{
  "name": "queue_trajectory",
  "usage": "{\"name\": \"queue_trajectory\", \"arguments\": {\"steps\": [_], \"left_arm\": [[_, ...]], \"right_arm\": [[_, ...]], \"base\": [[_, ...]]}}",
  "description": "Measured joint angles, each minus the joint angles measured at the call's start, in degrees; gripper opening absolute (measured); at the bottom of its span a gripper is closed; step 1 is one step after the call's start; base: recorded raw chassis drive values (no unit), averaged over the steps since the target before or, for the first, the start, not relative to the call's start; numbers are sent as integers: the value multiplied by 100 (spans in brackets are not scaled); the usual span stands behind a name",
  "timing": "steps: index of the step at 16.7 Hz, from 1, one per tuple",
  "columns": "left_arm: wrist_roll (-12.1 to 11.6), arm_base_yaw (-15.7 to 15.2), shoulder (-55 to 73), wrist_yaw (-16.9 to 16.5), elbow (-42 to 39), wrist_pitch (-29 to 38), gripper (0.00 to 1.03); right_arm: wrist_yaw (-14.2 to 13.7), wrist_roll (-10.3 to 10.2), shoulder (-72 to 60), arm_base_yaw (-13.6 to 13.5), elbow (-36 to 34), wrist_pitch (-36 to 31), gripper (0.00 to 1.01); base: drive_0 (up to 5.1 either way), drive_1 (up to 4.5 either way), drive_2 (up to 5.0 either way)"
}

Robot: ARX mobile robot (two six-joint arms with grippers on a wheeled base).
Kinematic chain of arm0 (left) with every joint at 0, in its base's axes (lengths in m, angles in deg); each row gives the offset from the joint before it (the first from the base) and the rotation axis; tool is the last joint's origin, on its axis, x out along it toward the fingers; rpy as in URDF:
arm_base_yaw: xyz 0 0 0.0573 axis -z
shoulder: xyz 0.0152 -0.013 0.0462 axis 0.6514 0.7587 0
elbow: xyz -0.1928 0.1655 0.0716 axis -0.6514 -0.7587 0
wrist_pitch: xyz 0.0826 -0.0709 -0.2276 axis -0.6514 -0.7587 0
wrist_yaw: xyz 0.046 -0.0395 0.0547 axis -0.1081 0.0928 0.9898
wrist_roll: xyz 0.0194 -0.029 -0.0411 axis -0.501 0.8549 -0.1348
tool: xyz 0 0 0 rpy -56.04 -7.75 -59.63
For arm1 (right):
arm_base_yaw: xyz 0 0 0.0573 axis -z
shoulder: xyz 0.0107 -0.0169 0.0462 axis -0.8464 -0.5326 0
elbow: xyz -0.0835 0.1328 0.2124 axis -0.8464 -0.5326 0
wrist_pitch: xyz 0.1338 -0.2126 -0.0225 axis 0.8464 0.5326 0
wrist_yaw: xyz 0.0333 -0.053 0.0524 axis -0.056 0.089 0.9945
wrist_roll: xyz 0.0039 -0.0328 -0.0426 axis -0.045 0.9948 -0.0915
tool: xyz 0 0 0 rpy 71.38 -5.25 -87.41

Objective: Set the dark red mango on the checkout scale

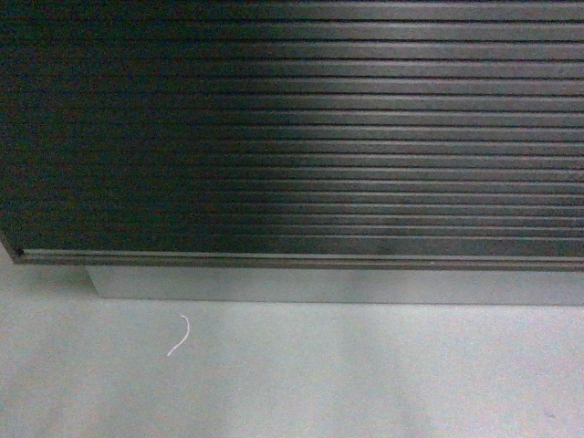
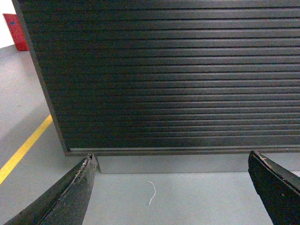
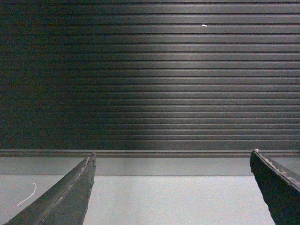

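Close against the black, horizontally ribbed checkout counter front (image 1: 301, 128), left gripper (image 2: 171, 187) and right gripper (image 3: 171, 187) hang wide and empty; dark red mango and scale are out of view, so blind reaching risks striking the panel.

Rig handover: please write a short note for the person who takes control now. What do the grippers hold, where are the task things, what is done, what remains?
Left gripper: open, empty.
Right gripper: open, empty.
Checkout: its ribbed front fills every view, above a grey plinth; the top is out of view.
Mango and scale: not in view.
A white scrap lies on the floor by the plinth.
Done: nothing visible.
Left: find the mango, grasp it, place it on the scale.
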Motion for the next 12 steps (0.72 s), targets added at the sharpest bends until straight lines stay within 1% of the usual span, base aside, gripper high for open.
{"name": "queue_trajectory", "arguments": {"steps": [12], "left_arm": [[0, 0, 0, 0, 0, -4, 98]], "right_arm": [[0, 0, 0, 0, 0, 0, 98]], "base": [[-7, 213, -227]]}}
